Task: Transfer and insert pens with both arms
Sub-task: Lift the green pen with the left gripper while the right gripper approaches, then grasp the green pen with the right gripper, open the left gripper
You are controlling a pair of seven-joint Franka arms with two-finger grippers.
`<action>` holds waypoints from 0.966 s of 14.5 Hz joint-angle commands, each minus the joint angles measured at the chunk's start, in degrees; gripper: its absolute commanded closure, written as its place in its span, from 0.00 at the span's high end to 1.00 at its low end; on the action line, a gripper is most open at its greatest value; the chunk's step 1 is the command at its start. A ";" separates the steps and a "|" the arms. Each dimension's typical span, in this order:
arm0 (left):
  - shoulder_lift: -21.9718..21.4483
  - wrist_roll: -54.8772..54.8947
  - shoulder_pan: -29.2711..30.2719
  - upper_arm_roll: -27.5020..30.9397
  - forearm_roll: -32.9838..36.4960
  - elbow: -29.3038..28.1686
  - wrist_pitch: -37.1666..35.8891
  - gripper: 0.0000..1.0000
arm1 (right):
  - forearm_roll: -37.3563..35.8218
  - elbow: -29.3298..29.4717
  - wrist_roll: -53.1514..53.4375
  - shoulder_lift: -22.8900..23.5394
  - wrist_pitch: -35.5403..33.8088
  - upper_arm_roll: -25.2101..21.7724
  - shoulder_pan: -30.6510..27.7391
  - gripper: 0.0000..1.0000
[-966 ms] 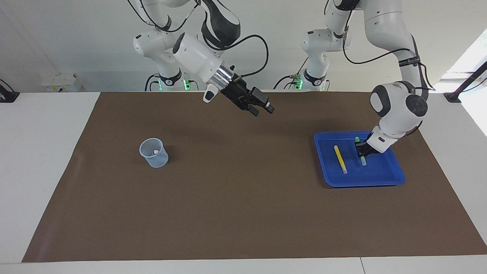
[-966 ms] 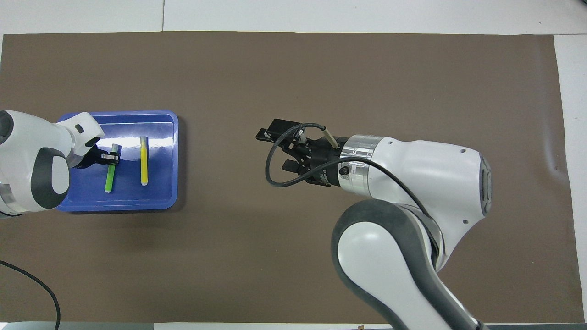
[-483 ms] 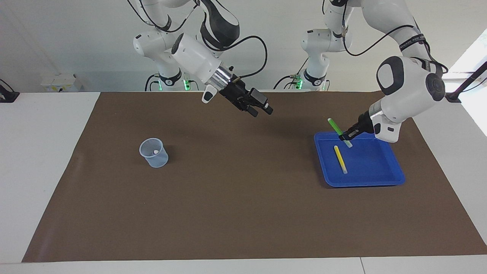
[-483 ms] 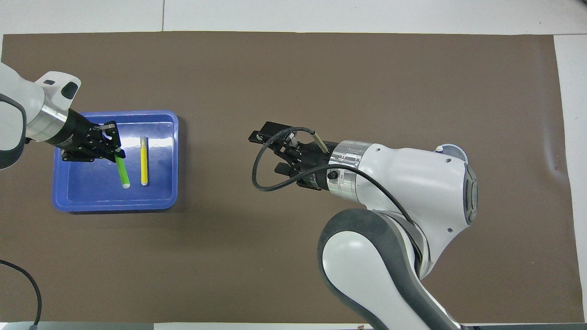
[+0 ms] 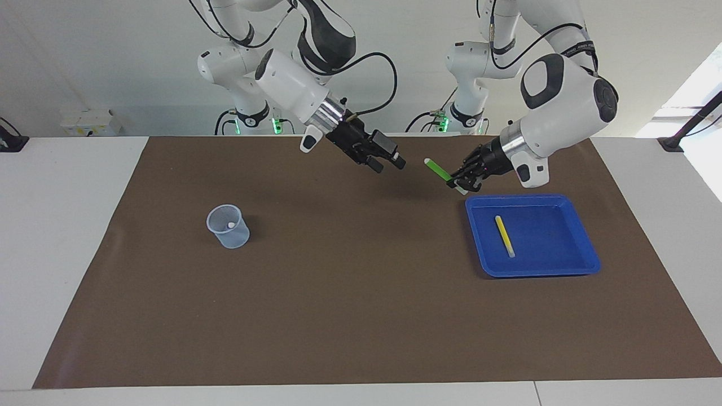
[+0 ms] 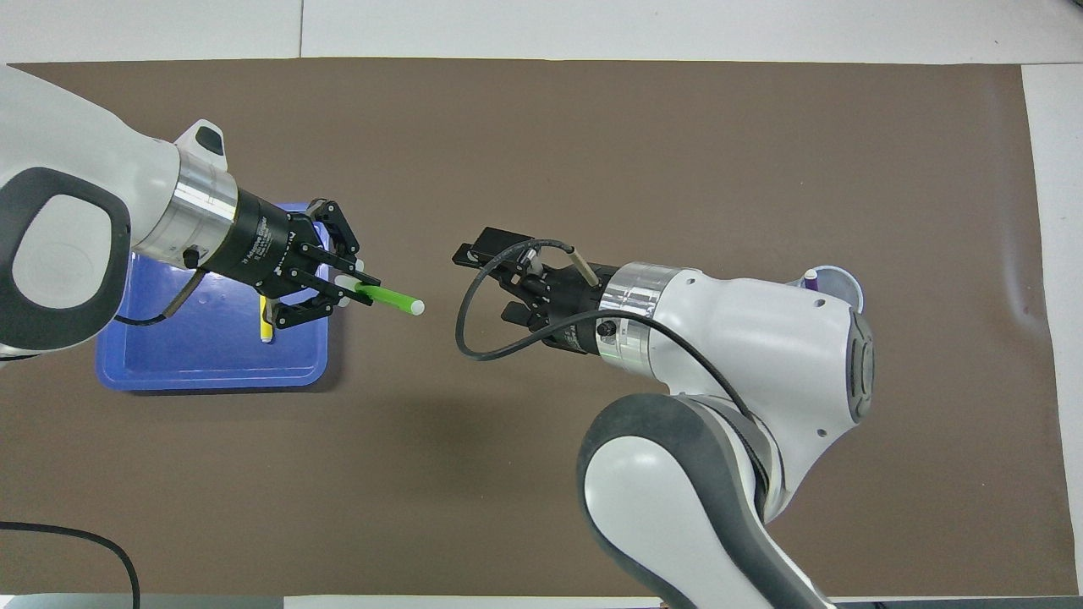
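My left gripper (image 5: 458, 181) is shut on the green pen (image 5: 435, 167), up in the air over the mat beside the blue tray (image 5: 536, 269). The green pen (image 6: 387, 298) slants up and its pale end points at my right gripper (image 6: 482, 283). My right gripper (image 5: 389, 165) hangs open and empty over the middle of the mat, a short gap from the pen's tip. The yellow pen (image 5: 503, 235) lies in the tray. A purple pen (image 6: 810, 278) stands in the clear cup (image 5: 228, 226).
A brown mat (image 5: 350, 316) covers the white table. The clear cup sits toward the right arm's end, and in the overhead view the right arm hides most of the cup (image 6: 839, 281). In that view my left gripper (image 6: 349, 290) covers part of the tray (image 6: 211, 372).
The left gripper has lifted the green pen out of the tray and carried it toward the right gripper, tilting it up. The right gripper has barely moved.
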 commanded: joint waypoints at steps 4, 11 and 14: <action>-3.22 -10.10 -5.39 0.78 -4.15 -3.99 4.84 0.00 | 0.48 -0.30 -1.28 0.23 3.19 -0.01 3.02 0.97; -4.11 -10.01 -5.39 0.78 -4.51 -4.97 5.28 0.00 | -1.90 0.94 -4.09 0.23 -3.66 -0.09 0.38 0.55; -4.20 -10.10 -5.39 0.78 -4.51 -4.97 5.28 0.00 | -1.90 1.02 -4.09 0.32 -3.58 -0.01 0.38 0.54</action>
